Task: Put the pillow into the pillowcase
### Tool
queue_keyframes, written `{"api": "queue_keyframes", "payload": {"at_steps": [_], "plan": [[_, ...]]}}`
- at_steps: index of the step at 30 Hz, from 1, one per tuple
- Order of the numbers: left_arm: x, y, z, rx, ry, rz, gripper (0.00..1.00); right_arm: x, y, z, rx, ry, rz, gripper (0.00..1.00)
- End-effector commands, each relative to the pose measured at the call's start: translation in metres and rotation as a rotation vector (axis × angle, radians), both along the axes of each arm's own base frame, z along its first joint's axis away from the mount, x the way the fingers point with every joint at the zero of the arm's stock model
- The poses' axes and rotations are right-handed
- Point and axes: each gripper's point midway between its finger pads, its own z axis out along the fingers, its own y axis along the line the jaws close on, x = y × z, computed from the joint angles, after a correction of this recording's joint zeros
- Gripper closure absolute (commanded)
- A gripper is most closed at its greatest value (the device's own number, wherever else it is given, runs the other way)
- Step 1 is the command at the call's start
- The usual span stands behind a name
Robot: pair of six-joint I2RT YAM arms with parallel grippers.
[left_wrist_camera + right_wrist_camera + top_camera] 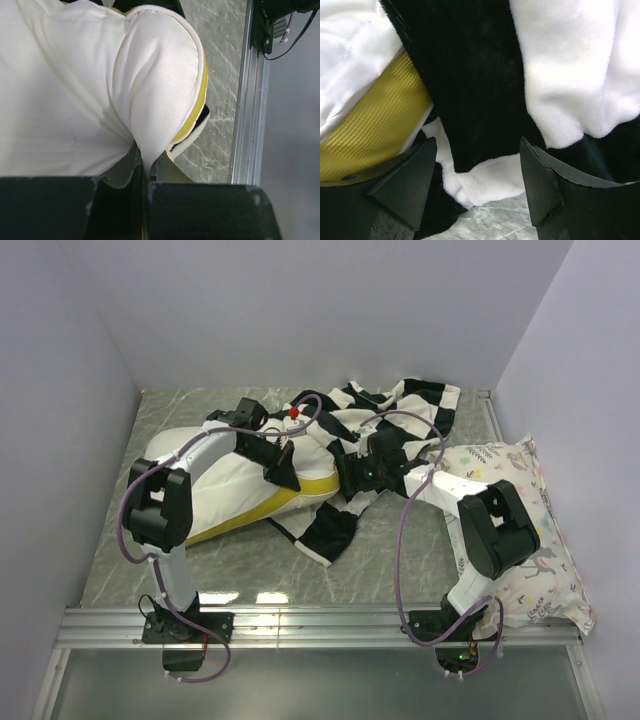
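Note:
The white pillow with a yellow band lies left of centre, its right end at the mouth of the checkerboard pillowcase. My left gripper is shut on a pinched fold of the pillow near its yellow band; the fingertips squeeze white fabric. My right gripper is open at the pillowcase's edge. In the right wrist view it straddles a black and white flap of the pillowcase without closing on it, with the pillow's yellow band to the left.
A deer-and-plant print pillow lies along the right side by the right arm. The grey marble table ends at a metal rail at the near edge. White walls close in the left, back and right.

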Motion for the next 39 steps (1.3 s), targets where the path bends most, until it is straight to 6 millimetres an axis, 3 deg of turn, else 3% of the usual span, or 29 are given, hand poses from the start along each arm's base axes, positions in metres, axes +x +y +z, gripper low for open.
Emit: {"api": "queue_keyframes", "payload": {"at_steps": [1,7,8,11,13,15,16,17,18,19,22,26,30,33,34,35,37,39], "plan": [[-0.011,-0.009,0.023,-0.097,0.048,-0.046,1.0,0.009,0.001,0.005,-0.034,-0.073,0.002,0.26],[-0.009,-0.008,0.023,-0.093,0.057,-0.038,1.0,0.017,0.02,-0.013,-0.07,-0.019,-0.005,0.28],[-0.009,-0.008,0.023,-0.092,0.058,-0.035,1.0,0.017,0.018,-0.024,-0.088,0.009,-0.013,0.29],[-0.004,-0.007,0.025,-0.098,0.068,-0.006,1.0,0.023,0.016,-0.029,-0.108,0.031,-0.044,0.41],[0.0,-0.008,0.028,-0.096,0.083,0.028,1.0,0.024,0.011,-0.025,-0.095,0.051,-0.058,0.6],[0.01,-0.01,0.032,-0.094,0.065,0.089,1.0,0.013,0.009,-0.019,-0.063,0.077,-0.038,0.81],[0.014,-0.011,0.034,-0.098,0.058,0.115,1.0,0.012,0.007,0.004,-0.029,0.042,-0.036,0.86],[0.015,-0.01,0.03,-0.092,0.066,0.148,1.0,0.003,0.004,0.008,-0.021,0.056,-0.027,0.91],[0.031,-0.015,0.042,-0.112,0.011,0.217,1.0,-0.004,0.008,0.021,0.011,0.051,0.011,1.0],[0.036,-0.016,0.046,-0.122,-0.002,0.254,1.0,-0.01,0.009,0.04,0.038,0.024,0.032,1.0],[0.063,-0.025,0.052,-0.124,-0.047,0.435,1.0,-0.033,0.016,0.067,0.112,0.023,0.112,1.0],[0.085,-0.05,0.055,-0.102,-0.08,0.55,1.0,-0.061,0.03,0.083,0.221,0.086,0.218,1.0],[0.092,-0.077,0.03,-0.01,-0.115,0.66,1.0,-0.079,0.039,0.095,0.306,0.131,0.275,1.0],[0.111,-0.077,0.007,0.023,-0.093,0.814,1.0,-0.085,0.043,0.108,0.347,0.128,0.298,1.0],[0.118,-0.081,0.009,0.003,-0.084,0.841,1.0,-0.088,0.045,0.11,0.356,0.138,0.305,1.0],[0.124,-0.081,-0.009,0.026,-0.051,0.861,1.0,-0.092,0.047,0.115,0.381,0.158,0.322,1.0],[0.136,-0.078,-0.019,0.011,0.019,0.908,1.0,-0.097,0.049,0.118,0.398,0.168,0.337,1.0],[0.156,-0.08,-0.011,-0.105,0.096,0.942,1.0,-0.102,0.05,0.114,0.403,0.184,0.351,1.0]]}}
